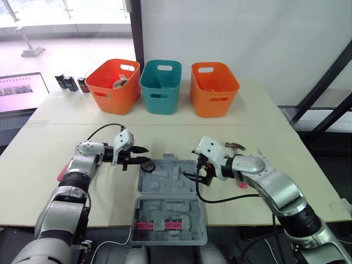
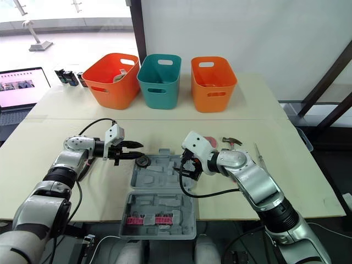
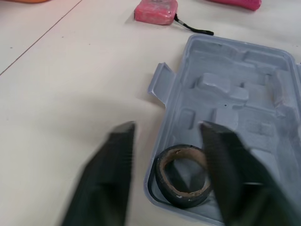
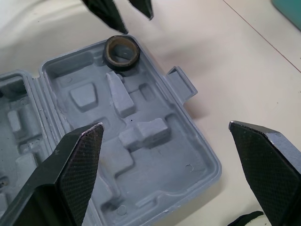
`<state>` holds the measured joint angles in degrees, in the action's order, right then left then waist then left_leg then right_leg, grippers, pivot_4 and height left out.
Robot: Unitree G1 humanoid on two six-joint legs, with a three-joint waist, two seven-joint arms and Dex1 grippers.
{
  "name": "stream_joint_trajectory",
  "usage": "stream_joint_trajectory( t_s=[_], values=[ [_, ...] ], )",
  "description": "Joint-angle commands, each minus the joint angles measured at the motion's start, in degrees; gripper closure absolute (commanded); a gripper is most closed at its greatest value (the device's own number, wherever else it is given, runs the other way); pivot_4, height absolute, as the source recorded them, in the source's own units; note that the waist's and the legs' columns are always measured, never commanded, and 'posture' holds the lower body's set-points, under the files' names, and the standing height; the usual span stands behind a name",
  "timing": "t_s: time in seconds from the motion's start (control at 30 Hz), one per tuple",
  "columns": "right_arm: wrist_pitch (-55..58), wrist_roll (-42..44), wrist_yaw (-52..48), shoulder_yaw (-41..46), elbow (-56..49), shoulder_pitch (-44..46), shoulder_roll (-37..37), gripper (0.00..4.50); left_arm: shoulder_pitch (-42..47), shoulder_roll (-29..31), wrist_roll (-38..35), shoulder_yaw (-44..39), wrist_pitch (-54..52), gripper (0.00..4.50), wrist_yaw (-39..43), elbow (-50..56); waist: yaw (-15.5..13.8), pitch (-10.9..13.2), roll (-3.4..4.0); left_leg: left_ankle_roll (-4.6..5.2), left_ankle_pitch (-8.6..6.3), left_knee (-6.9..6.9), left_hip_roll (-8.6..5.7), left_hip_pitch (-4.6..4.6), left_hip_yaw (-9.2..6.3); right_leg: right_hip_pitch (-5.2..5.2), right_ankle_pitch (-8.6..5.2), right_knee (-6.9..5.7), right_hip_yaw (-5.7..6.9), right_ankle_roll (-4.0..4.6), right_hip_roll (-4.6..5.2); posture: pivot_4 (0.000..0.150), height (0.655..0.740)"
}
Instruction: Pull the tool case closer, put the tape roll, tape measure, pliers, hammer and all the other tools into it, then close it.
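Left jaws: open, black fingers (image 3: 113, 174) close to the tape roll (image 3: 182, 197) and holding nothing; whether a fingertip touches the roll cannot be told

Right jaws: open wide and empty, fingers (image 4: 75, 165) held over the right-hand side of the tool case (image 1: 170, 179)

Tape roll: dark ring with a brown core, lying flat inside the case, in the far-left corner of its far half

Tool case: grey moulded plastic, opened flat, at the middle of the table's (image 1: 49, 154) near edge; far half carries the roll and bare recesses, near half carries a row of small pink pieces (image 1: 159, 225); a latch tab (image 3: 160, 84) projects from the far edge

Tape measure (image 3: 156, 11): pink body with black wrist strap, on the table just beyond the case's far-right corner, outside the case

Hammer (image 1: 235, 146): on the table to the right of the case, behind the right arm, outside the case

Pink-handled tool (image 1: 61, 171): on the table towards the left edge, partly hidden by the left arm; type cannot be told

Bins, in a row along the far side of the table: orange (image 1: 113, 88), teal (image 1: 160, 88), orange (image 1: 214, 91)

Laptop (image 1: 19, 91): open, beyond the far-left corner
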<state>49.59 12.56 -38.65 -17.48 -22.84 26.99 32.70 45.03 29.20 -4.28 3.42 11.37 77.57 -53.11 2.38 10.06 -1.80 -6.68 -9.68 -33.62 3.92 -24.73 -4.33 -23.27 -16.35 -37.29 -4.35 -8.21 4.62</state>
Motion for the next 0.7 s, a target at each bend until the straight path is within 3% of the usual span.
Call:
stream_joint_trajectory(
  t_s=[0.03, 0.2, 0.27, 0.7],
  values=[
    [-1.0, 0.08, 0.0, 0.48, -1.82, 0.17, -0.29, 0.0, -0.05, 0.92, -0.53, -0.37, -0.7, 2.07, 0.13, 1.89, -0.02, 0.0, 0.0, 0.0, 0.0, 0.0, 0.0, 0.0, 0.0, 0.0, 0.0, 0.0, 0.0, 0.0, 0.0, 0.15, 0.74],
    [-1.03, 0.06, -0.08, 0.41, -1.79, 0.27, -0.28, 0.0, -0.44, 0.99, -0.85, -0.37, -1.11, 2.07, 0.9, 2.32, 0.0, 0.0, 0.0, 0.0, 0.0, 0.0, 0.0, 0.0, 0.0, 0.0, 0.0, 0.0, 0.0, 0.0, 0.0, 0.15, 0.74],
    [-0.95, 0.08, -0.11, 0.34, -1.83, 0.3, -0.28, 0.0, -0.47, 1.05, -0.62, -0.36, -1.14, 2.59, 0.6, 2.21, -0.01, 0.0, 0.0, 0.0, 0.0, 0.0, 0.0, 0.0, 0.0, 0.0, 0.0, 0.0, 0.0, 0.0, 0.0, 0.15, 0.74],
    [-0.73, 0.07, 0.03, 0.37, -2.11, -0.24, -0.13, 0.0, -2.45, 0.28, -0.12, 0.74, -0.78, 2.59, 1.15, 4.0, 0.0, 0.0, 0.0, 0.0, 0.0, 0.0, 0.0, 0.0, 0.0, 0.0, 0.0, 0.0, 0.0, 0.0, 0.0, 0.15, 0.74]
  ],
)
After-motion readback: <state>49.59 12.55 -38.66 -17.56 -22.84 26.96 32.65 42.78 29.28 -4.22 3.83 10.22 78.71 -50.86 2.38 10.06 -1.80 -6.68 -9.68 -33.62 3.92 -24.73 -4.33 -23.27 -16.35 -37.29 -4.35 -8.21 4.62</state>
